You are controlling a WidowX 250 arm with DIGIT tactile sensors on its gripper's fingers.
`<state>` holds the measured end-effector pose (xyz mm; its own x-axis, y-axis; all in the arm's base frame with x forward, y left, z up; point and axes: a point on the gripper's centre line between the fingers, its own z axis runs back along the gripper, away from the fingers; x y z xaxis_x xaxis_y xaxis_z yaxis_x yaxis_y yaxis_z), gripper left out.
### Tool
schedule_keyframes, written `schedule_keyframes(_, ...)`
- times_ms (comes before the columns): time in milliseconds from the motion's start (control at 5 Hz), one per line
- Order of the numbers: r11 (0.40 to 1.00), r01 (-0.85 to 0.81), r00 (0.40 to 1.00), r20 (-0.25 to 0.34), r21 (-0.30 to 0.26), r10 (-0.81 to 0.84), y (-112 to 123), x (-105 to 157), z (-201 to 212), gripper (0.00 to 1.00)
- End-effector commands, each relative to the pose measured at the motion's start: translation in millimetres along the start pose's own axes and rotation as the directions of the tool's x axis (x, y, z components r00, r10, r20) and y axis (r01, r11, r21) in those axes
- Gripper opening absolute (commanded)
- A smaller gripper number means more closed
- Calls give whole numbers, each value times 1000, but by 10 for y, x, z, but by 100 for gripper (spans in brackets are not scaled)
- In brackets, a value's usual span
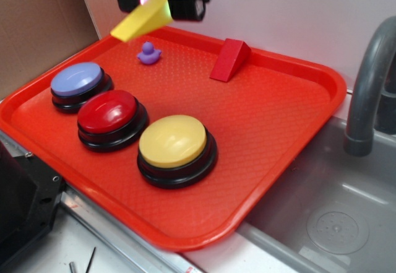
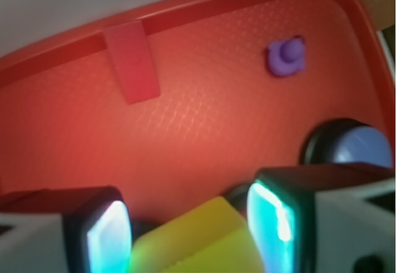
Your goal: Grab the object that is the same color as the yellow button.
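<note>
Yellow wedge (image 2: 198,239) between closed jaws

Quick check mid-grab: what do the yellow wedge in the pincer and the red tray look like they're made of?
The yellow wedge, held off the tray in the pincer, looks like solid smooth plastic: flat even-coloured faces, crisp edges, a slight sheen. The red tray looks like moulded plastic with a textured finish: a fine diamond pattern covers its floor, and the raised rim is smooth and a little glossy. Neither can be confirmed from looks alone.

Open tray (image 1: 291,118) right of buttons (image 1: 176,149)
</note>
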<state>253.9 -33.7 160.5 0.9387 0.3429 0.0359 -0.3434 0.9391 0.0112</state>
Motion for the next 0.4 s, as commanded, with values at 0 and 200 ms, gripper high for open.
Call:
schedule_keyframes(0,997,-25,997,76,-70,30,136,-92,532,0)
schedule_keyframes(200,999,-1,1000,-9,-36,0,167,-3,428,0)
